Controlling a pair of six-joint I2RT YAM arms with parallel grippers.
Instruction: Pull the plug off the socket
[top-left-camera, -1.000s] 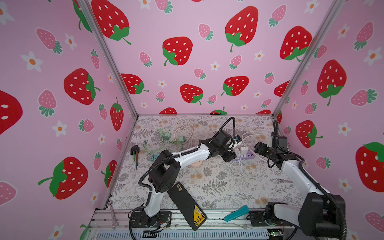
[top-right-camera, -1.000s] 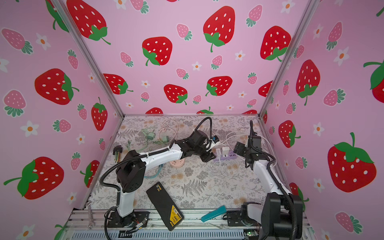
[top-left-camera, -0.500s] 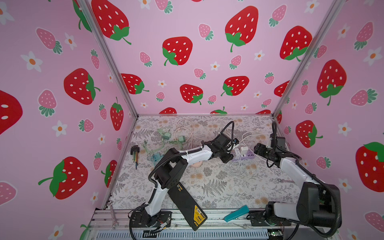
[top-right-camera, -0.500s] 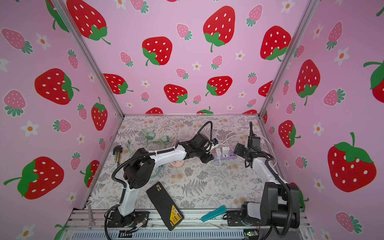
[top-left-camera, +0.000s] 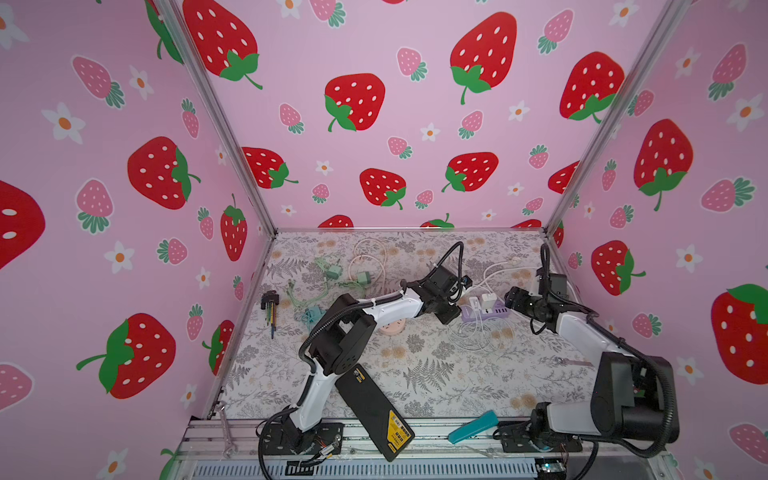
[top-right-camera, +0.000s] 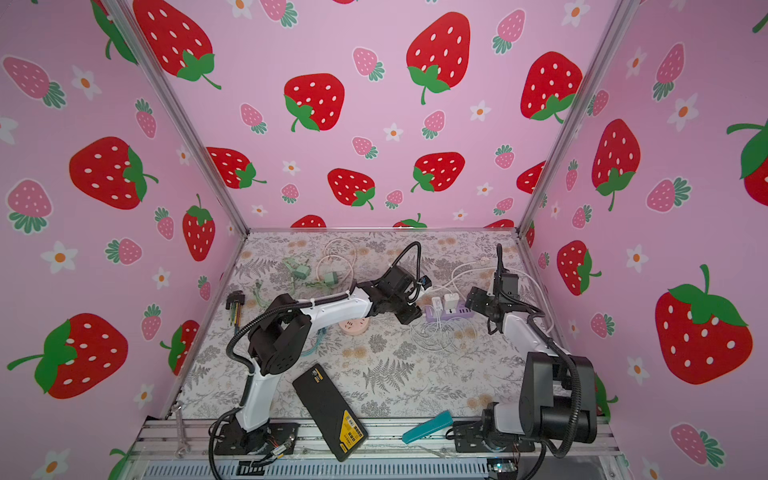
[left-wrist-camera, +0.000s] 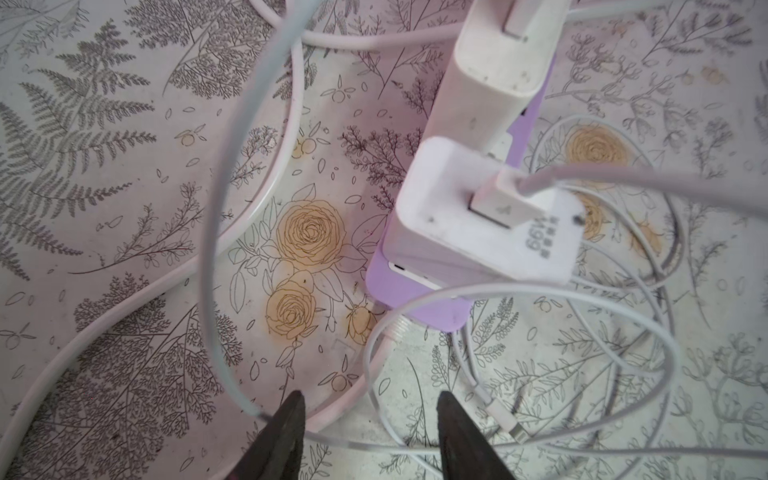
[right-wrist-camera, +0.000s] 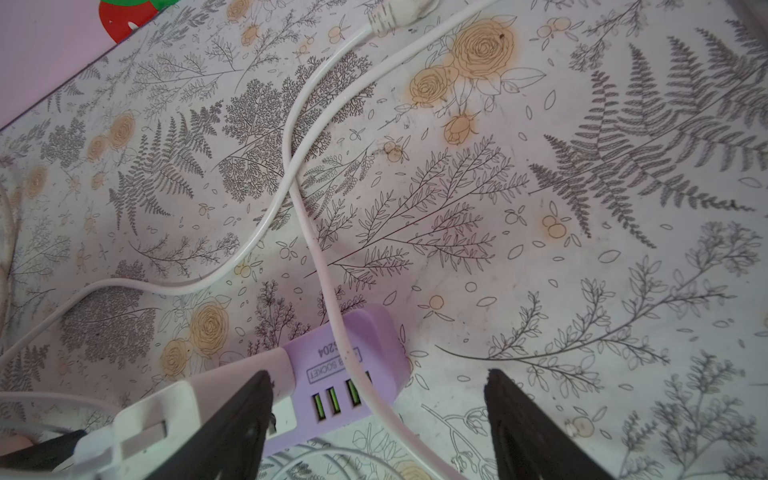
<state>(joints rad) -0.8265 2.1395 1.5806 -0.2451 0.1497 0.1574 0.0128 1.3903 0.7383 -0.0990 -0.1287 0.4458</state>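
Note:
The purple socket strip lies on the floral mat with two white plugs standing in it side by side. My left gripper is low at the strip's left end. It is open, and in the left wrist view only thin white cables cross the gap between its fingertips. The near plug and the socket strip lie just ahead of it. My right gripper is open at the strip's right end. In the right wrist view that end of the socket strip sits between its jaws, untouched.
A loose coil of white cable lies in front of the strip, and a thicker white cord runs to the back. A pink round object, green chargers, hex keys, a black case and a teal tool lie around.
My left gripper has come down lower beside the strip's left end and its jaws have narrowed a little. The right gripper has edged slightly towards the strip.

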